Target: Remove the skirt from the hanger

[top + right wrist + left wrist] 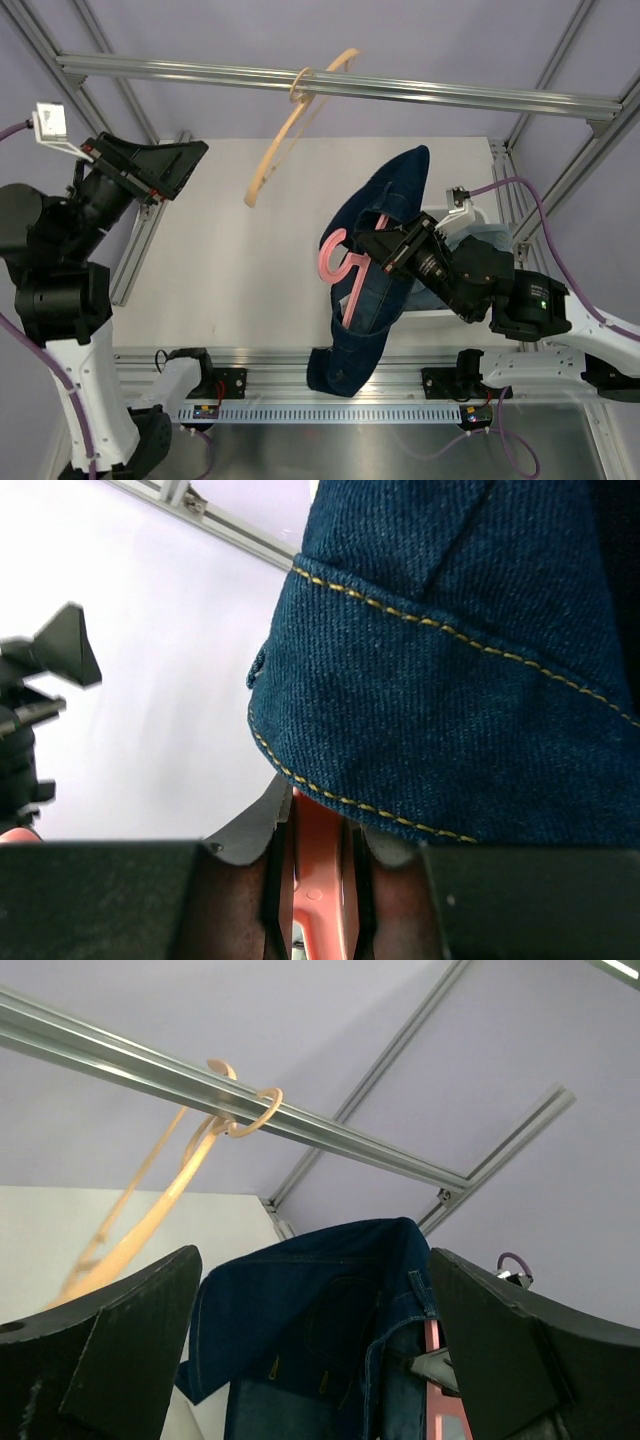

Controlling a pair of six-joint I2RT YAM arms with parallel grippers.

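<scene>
Pink hanger clamped between the right jaws, which are closed narrowly on one flat strip of it, as the right wrist view shows at close range. Directly above this grip lies the hem of the dark blue denim skirt, edged with yellow stitching and touching the hanger. In the top view the skirt is draped over the hanger; its upper end points toward the far right of the bench, and its lower end hangs past the near edge. The curved hook of the hanger protrudes from the left side of the skirt, and a straight pink bar runs down into the folds. The left jaws stand wide apart and hold nothing; the left arm is raised at the far left, well apart from the skirt. Its wrist camera looks between the two black fingers toward the skirt. A second, beige hanger hangs bare by its hook from the aluminium rail across the frame, tilted down to the left.
</scene>
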